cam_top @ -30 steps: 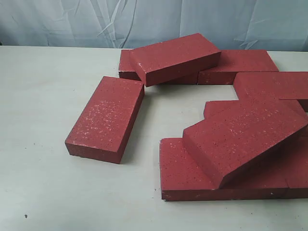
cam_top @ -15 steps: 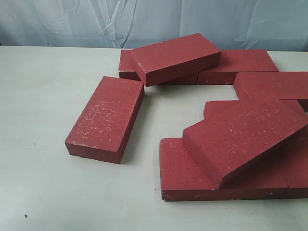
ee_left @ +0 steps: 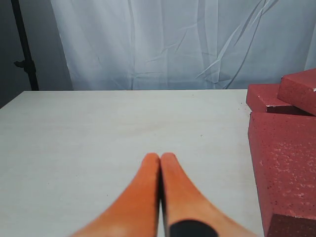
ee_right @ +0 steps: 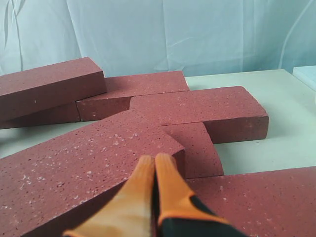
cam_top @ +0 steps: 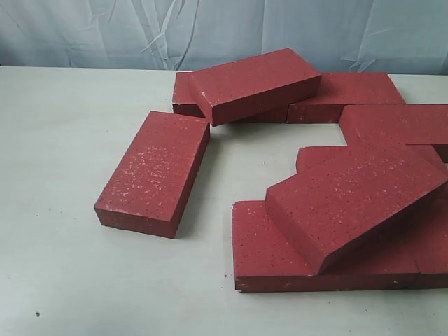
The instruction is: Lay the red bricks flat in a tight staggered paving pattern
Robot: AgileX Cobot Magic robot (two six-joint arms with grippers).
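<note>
Nothing is paved yet: the red bricks (cam_top: 371,119) lie in a loose heap toward the right and back of the surface (cam_top: 63,266). One lone brick (cam_top: 154,171) sits flat on its own, angled, well apart from the front cluster. Two are off the flat: a propped rear brick (cam_top: 255,82) rests across its neighbours at the back, and a tilted front brick (cam_top: 357,199) leans up over a flat brick (cam_top: 262,255) and the ones behind it.

The left hand (ee_left: 160,159) has its orange fingers pressed together, empty, above bare surface, with the lone brick (ee_left: 284,168) just beside it. The right hand (ee_right: 154,160) is closed too, holding nothing, and points at the upper face of the tilted front brick (ee_right: 84,163). Whether it touches that face cannot be told.

The sensible first job looks like getting the leaning bricks down flat. The right hand would need to open wide enough to span the brick's short side, grip near the middle so the weight does not swing, and lift clear before sliding, since the rough faces will likely drag on the bricks underneath. The left hand could nudge the lone brick square with its closed fingers. Each joint should fall at the middle of the next row's brick, pressed tight.
</note>
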